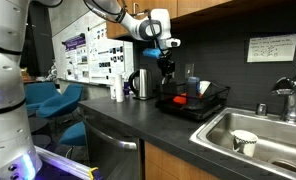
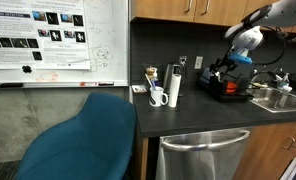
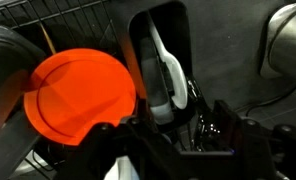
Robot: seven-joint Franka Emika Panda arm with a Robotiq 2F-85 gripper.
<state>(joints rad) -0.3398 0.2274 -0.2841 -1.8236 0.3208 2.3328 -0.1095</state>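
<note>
Utensil (image 3: pixel 166 78), white and rounded, stands in the dark holder (image 3: pixel 178 28) of the rack (image 1: pixel 210 108). In the wrist view we see it just beside an orange plate (image 3: pixel 78 95) that sits among the wires. We find the gripper (image 1: pixel 166 66) hanging over the end of the rack nearest the kettle (image 1: pixel 140 84). It points down, close above the utensil but, as far as we can judge, not touching it. Its fingers are spread, though they show only as dark blurred shapes at the bottom of the wrist view. In an exterior view the rack sits on the dark counter (image 1: pixel 118 115), between the kettle and the sink (image 1: pixel 273 135), where a cup (image 1: pixel 244 142) stands.
</note>
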